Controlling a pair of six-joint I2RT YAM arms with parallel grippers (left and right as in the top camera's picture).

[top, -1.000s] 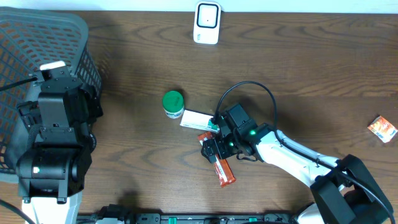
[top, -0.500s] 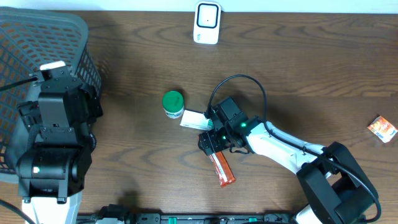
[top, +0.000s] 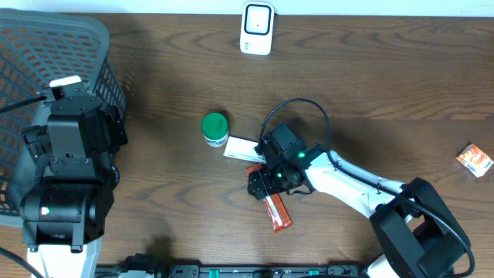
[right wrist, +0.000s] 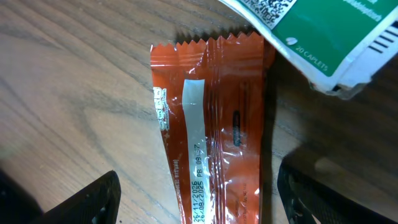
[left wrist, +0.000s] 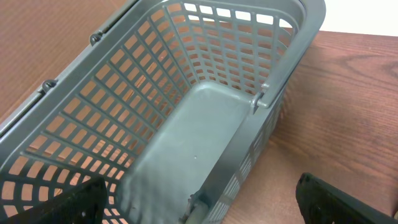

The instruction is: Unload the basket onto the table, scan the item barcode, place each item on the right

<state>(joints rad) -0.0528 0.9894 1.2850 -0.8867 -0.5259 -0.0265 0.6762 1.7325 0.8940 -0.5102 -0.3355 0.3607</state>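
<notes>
An orange-red snack wrapper (top: 277,213) (right wrist: 214,124) lies flat on the wooden table, its printed date strip facing up. My right gripper (top: 262,185) (right wrist: 208,200) hangs low over the wrapper's upper end, open, one finger on each side. The left finger stands well clear of the foil; the right finger is close to its edge. The white scanner (top: 256,28) stands at the table's far edge. My left gripper (left wrist: 202,200) is open and holds nothing, above the grey basket (left wrist: 205,124). No barcode shows on the wrapper.
A white and green caplet box (top: 242,149) (right wrist: 317,31) lies just beyond the wrapper, beside a green-capped bottle (top: 214,129). A second orange packet (top: 474,160) sits at the far right. The basket (top: 46,69) fills the left end.
My right gripper has barely moved over the wrapper and its jaws have narrowed a little. The wrapper and the left arm have not moved.
</notes>
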